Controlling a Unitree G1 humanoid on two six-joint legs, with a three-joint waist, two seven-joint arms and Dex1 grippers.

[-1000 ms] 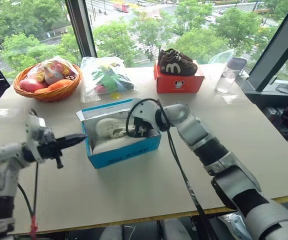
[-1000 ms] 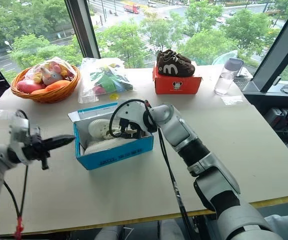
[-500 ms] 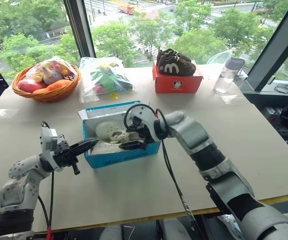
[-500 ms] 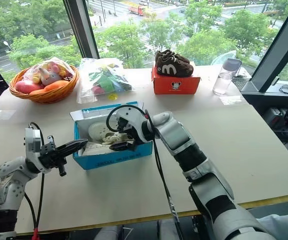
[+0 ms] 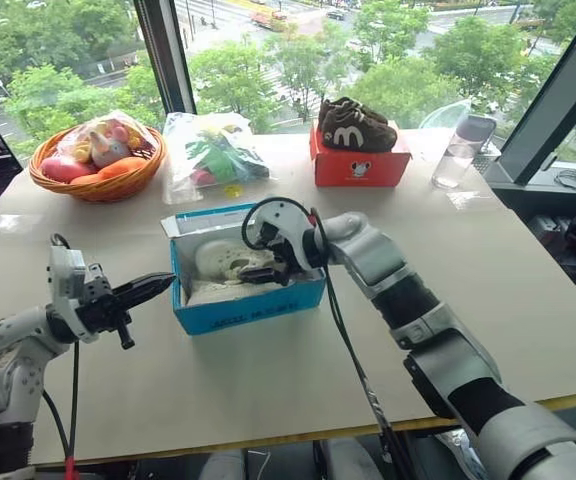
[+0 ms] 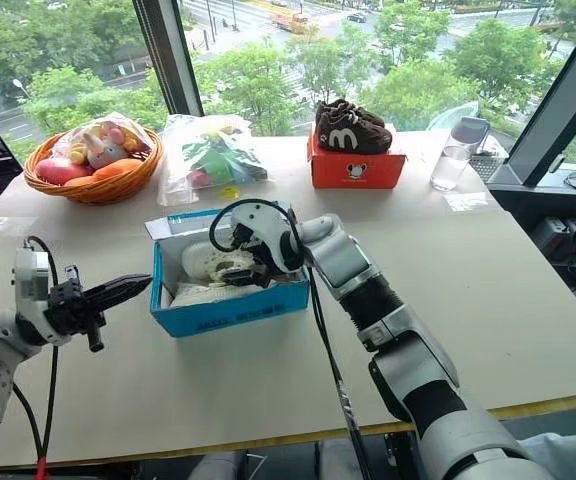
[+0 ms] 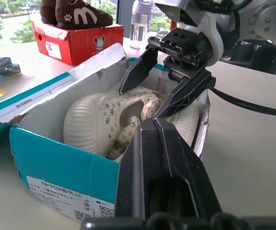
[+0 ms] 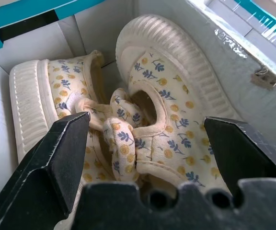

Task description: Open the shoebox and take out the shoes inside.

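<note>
Head pair overhead — wrists close, sharing shoebox [image 5: 248,290].

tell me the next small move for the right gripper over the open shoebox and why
Probably lower the right gripper a little further and close on the shoes. The shoebox is already open, both shoes still lie inside, and the gripper hangs open just above their straps, one finger on either side. The left gripper is shut, beside the box.

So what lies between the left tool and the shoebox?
Only bare table: in the left eye view the shut left tool points at the open shoebox, stopping just short.
</note>
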